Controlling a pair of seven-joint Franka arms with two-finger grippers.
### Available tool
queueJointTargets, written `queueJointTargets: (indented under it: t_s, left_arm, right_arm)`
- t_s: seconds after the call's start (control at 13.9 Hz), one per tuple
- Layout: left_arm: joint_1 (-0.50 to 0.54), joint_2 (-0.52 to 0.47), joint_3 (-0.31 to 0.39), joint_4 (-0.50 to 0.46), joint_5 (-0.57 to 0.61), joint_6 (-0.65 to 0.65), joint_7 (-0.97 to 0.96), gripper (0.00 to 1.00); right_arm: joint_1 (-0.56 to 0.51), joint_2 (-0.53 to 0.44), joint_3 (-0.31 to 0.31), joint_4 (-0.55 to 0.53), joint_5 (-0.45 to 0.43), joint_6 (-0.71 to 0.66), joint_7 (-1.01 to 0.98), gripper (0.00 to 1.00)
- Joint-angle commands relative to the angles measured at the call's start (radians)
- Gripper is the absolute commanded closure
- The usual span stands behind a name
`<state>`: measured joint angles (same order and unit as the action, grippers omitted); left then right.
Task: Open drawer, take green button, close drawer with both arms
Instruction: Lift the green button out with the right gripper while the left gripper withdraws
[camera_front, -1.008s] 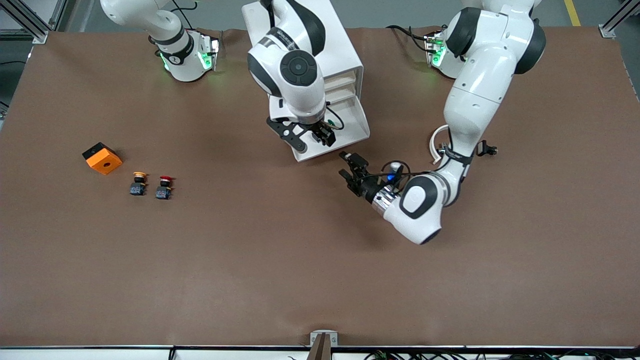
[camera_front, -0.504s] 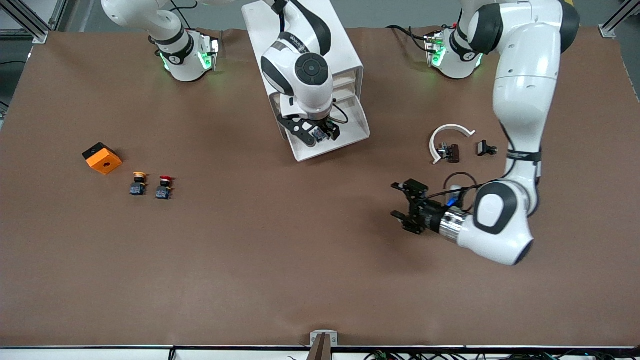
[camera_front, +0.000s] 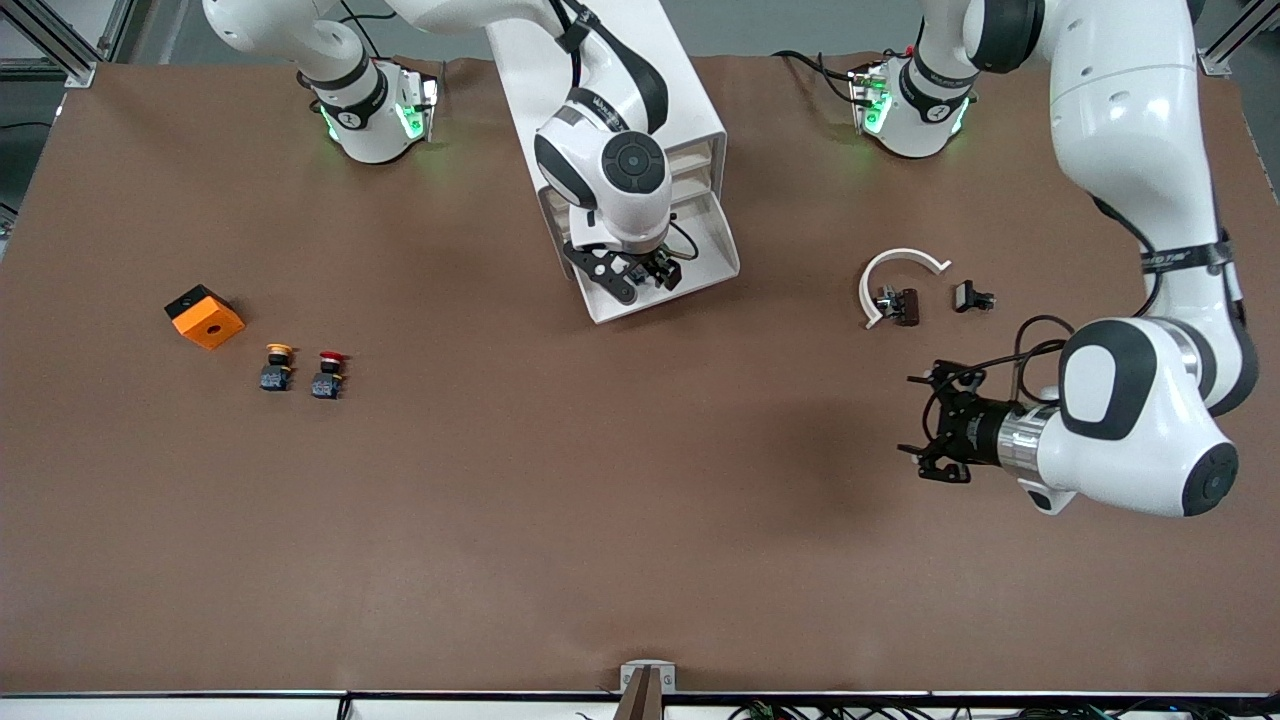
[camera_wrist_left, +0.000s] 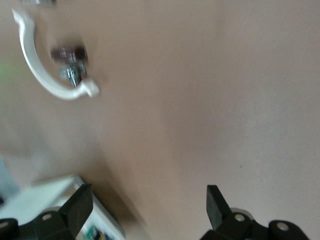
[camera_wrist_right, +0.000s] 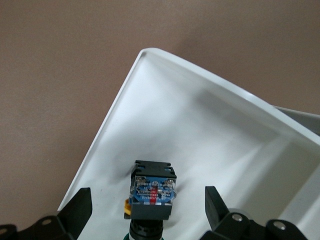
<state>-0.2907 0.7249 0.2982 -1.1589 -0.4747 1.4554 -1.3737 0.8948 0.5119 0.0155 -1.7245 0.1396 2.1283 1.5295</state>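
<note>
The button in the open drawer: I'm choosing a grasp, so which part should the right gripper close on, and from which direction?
Grip the button by its square dark body, descending from above: the right gripper, fingers open, already straddles it inside the drawer.

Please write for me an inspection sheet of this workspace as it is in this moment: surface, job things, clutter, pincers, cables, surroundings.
Surface: brown table, no spills seen.
Job's things: white cabinet; bottom drawer pulled out; a button lies in it, cap colour not clear.
Clutter: orange block, yellow-capped button, red-capped button, white curved piece, small dark parts.
Pincers: right pincer open, over the drawer, fingers either side of the button; left pincer open, empty, over bare table.
Cables: black cable looped at the left wrist.
Surroundings: metal frame posts at the corners.
</note>
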Motion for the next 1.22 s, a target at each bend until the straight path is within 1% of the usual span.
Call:
queueJointTargets:
  t_s: [0.0, 0.07, 0.22, 0.29, 0.36, 0.43, 0.5, 0.58, 0.72, 0.86, 1.01, 1.15]
  left_arm:
    - [-0.034, -0.053, 0.007, -0.021, 0.174, 0.017, 0.183, 0.00]
    - [-0.039, -0.071, 0.009, -0.025, 0.186, 0.017, 0.230, 0.00]
    - [-0.038, -0.076, 0.006, -0.025, 0.200, 0.061, 0.386, 0.00]
    - [-0.039, -0.088, 0.006, -0.025, 0.200, 0.077, 0.484, 0.00]
    - [-0.041, -0.091, 0.006, -0.025, 0.200, 0.097, 0.564, 0.00]
    - [-0.042, -0.094, 0.006, -0.027, 0.202, 0.126, 0.617, 0.00]
    - [-0.053, -0.097, 0.006, -0.027, 0.206, 0.157, 0.693, 0.00]
    - [-0.053, -0.108, 0.006, -0.028, 0.206, 0.171, 0.775, 0.00]
    - [-0.057, -0.130, 0.004, -0.033, 0.225, 0.236, 0.843, 0.00]
    - [-0.085, -0.140, -0.014, -0.064, 0.249, 0.318, 0.889, 0.00]
    - [-0.110, -0.137, -0.019, -0.085, 0.251, 0.347, 0.890, 0.00]
    - [-0.137, -0.146, -0.042, -0.145, 0.237, 0.373, 0.872, 0.00]
  right_arm:
    - [0.016, 0.031, -0.009, 0.008, 0.015, 0.038, 0.008, 0.00]
    - [0.019, 0.036, -0.009, 0.009, 0.015, 0.038, 0.000, 0.00]
    - [0.018, 0.037, -0.009, 0.011, 0.014, 0.038, -0.008, 0.42]
    - [0.018, 0.037, -0.009, 0.011, 0.014, 0.038, -0.009, 0.57]
    - [0.018, 0.037, -0.009, 0.013, 0.012, 0.036, -0.009, 0.65]
    - [0.019, 0.037, -0.009, 0.014, 0.012, 0.036, -0.017, 0.71]
    - [0.019, 0.037, -0.009, 0.014, 0.012, 0.036, -0.022, 0.74]
    - [0.016, 0.037, -0.011, 0.025, 0.012, 0.030, -0.022, 0.74]
    - [-0.008, 0.036, -0.009, 0.046, 0.015, 0.001, -0.020, 0.74]
    - [-0.037, 0.036, -0.009, 0.110, 0.049, -0.098, -0.025, 0.74]
    - [-0.092, 0.034, -0.009, 0.173, 0.103, -0.209, -0.081, 0.74]
    - [-0.166, 0.031, -0.011, 0.253, 0.172, -0.351, -0.136, 0.74]
